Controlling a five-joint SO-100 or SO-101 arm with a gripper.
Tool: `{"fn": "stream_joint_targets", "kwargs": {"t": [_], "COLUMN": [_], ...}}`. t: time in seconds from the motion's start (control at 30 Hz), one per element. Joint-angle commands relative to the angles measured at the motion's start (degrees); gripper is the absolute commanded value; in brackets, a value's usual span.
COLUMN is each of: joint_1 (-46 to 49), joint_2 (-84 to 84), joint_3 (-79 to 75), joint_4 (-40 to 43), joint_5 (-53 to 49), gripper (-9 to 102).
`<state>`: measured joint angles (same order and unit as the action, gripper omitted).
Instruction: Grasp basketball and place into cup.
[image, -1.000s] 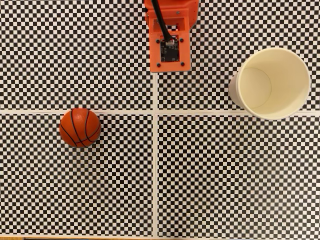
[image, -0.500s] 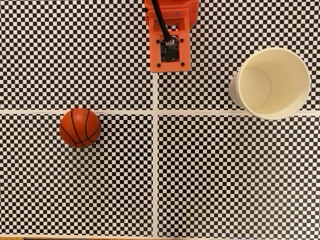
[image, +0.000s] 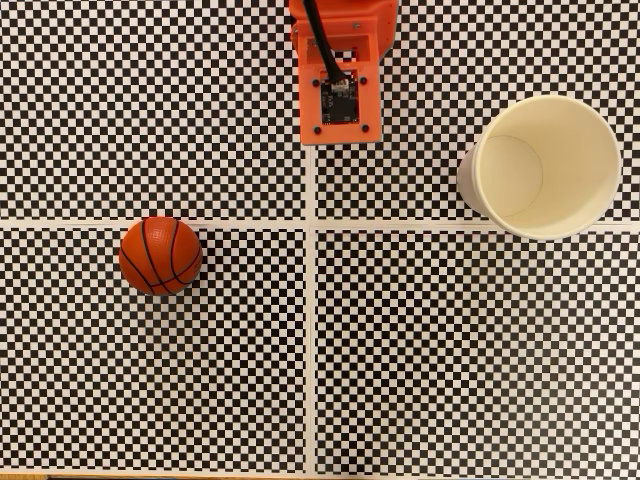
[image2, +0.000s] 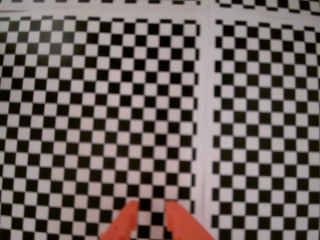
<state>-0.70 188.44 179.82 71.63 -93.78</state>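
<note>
In the fixed view the basketball (image: 160, 255), a small orange ball with black seams, rests on the checkered mat at the left, just below the white cross line. The cup (image: 545, 165), cream-white paper, stands upright and empty at the right. The arm's orange body (image: 338, 70) sits at the top centre, apart from both. In the wrist view my gripper (image2: 151, 210) pokes in from the bottom edge. Its two orange fingertips (image2: 129, 215) stand a narrow gap apart with only checkered mat between them. Neither ball nor cup lies near the fingers there.
A black-and-white checkered mat (image: 450, 350) covers the table, split by a white cross of lines (image: 310, 300). A strip of the table's wooden edge (image: 20, 476) shows at the bottom left.
</note>
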Motion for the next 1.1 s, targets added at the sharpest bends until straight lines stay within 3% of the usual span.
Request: {"fn": "stream_joint_targets", "kwargs": {"t": [0.0,0.57,1.07], "joint_1": [0.9,2.9,3.6], "joint_2": [0.1,0.1,0.1], "joint_3": [2.0,2.0,-1.8], "joint_4": [0.2,-0.4,0.5], "joint_5": [-0.4,-1.9,2.6], "gripper": [0,0,0]}}
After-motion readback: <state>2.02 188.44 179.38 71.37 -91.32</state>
